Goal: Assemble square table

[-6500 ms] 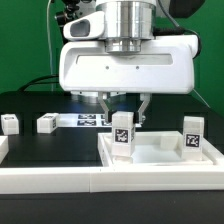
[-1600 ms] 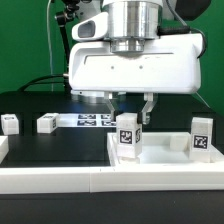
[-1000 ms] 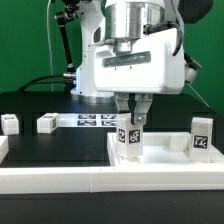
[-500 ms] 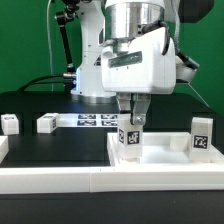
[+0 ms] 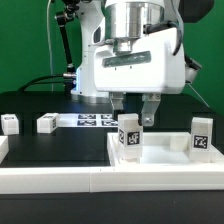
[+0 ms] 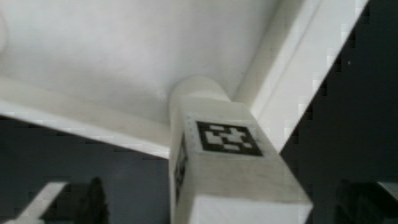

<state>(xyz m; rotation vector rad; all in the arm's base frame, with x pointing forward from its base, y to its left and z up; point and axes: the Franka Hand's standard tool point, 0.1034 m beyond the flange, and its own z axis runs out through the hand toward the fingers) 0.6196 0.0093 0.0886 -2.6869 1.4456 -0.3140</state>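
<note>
The square table's white tabletop (image 5: 165, 163) lies upside down like a tray at the exterior view's right. Two tagged white legs stand upright in it, one (image 5: 128, 136) near the middle and another (image 5: 202, 136) at the right. My gripper (image 5: 136, 108) hangs straight over the middle leg, open, with one finger (image 5: 152, 108) on each side of the leg's top and a gap to it. The wrist view looks down on this leg (image 6: 231, 150) in a corner of the tabletop (image 6: 107, 60), my dark fingertips (image 6: 71, 202) apart from it.
Two more loose legs (image 5: 10, 124) (image 5: 46, 124) lie on the black table at the exterior view's left. The marker board (image 5: 90, 120) lies to the right of them. A long white rail (image 5: 60, 182) borders the front edge.
My fingers were shut on the middle leg and have now spread apart, letting it go. The leg stays standing in the tabletop.
</note>
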